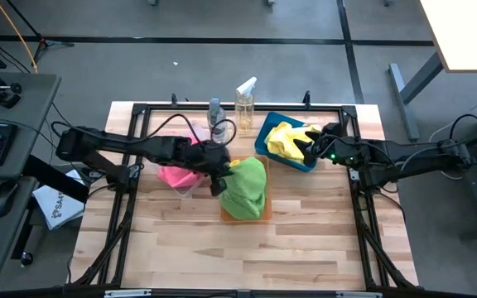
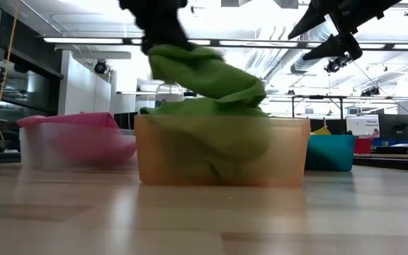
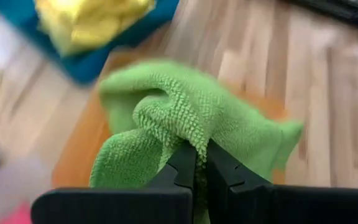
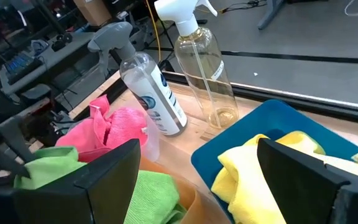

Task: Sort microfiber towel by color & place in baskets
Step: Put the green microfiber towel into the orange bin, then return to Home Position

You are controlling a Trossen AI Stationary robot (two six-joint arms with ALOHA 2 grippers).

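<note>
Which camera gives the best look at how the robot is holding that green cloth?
The left wrist view: the left gripper is pinched shut on a fold of the green towel. The high view shows the towel over the orange basket; the low view shows it draping in; the right wrist view catches an edge.

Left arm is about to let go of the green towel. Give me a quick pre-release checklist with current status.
1. Left gripper shut on green towel: ok.
2. Towel over orange basket: ok, part of it spills past the rim.
3. Only green in the orange basket: ok.
4. Pink towels in clear basket, yellow towels in blue basket: ok.
5. Right gripper open, over the blue basket, clear of the drop: ok.
6. Spray bottles upright: ok.
</note>
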